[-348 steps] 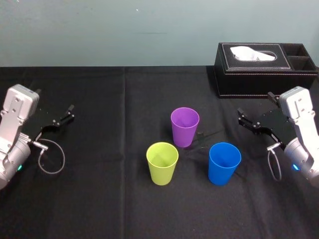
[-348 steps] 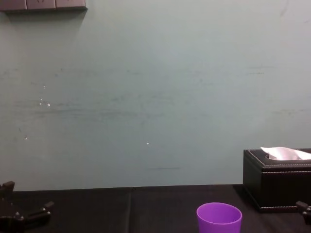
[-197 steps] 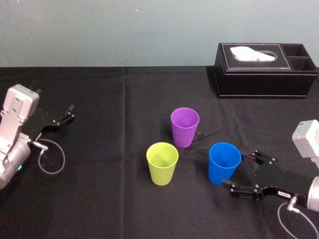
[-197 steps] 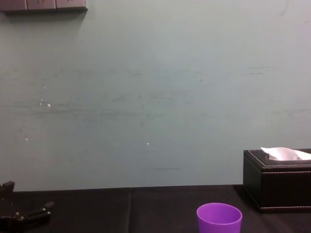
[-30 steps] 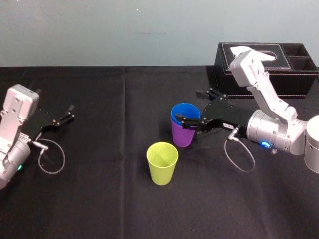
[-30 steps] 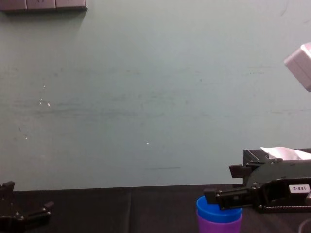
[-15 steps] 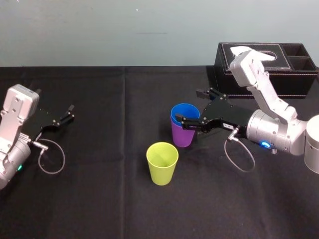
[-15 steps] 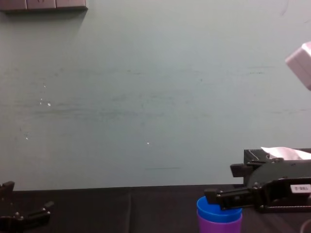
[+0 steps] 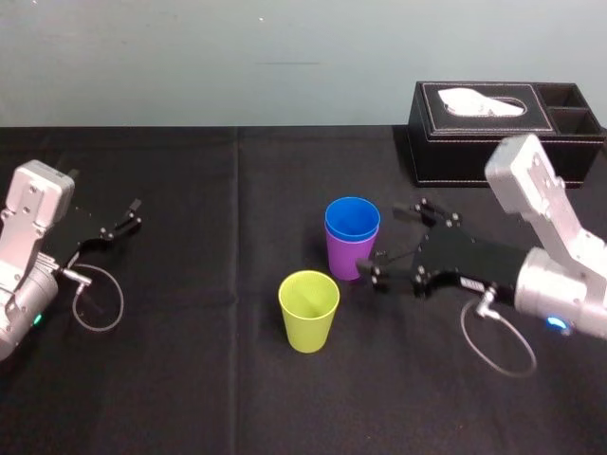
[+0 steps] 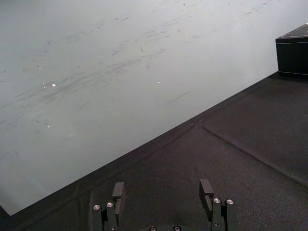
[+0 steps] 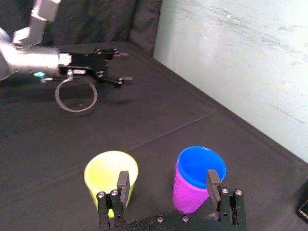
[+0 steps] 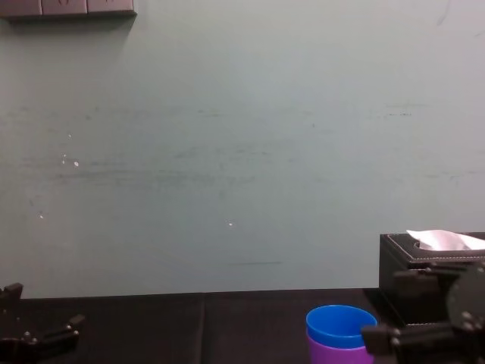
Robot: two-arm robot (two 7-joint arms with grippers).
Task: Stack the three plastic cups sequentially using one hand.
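Observation:
The blue cup (image 9: 352,218) sits nested inside the purple cup (image 9: 349,256) at the table's middle, its rim standing above the purple one. The yellow-green cup (image 9: 308,310) stands alone in front of them to the left. My right gripper (image 9: 380,243) is open just right of the nested pair, apart from it, with nothing between its fingers. In the right wrist view both fingers (image 11: 123,181) are spread wide, with the yellow-green cup (image 11: 110,174) and the blue cup (image 11: 200,165) beyond them. My left gripper (image 9: 118,227) is parked open at the far left.
A black tissue box (image 9: 503,133) stands at the back right, behind my right arm. A cable loop (image 9: 98,301) lies by the left arm. Black cloth (image 9: 209,379) covers the table, bare in front and between the left arm and the cups.
My right gripper has let go of the blue cup and drawn back to the right and down. The blue cup stays nested in the purple one. The left arm has not moved.

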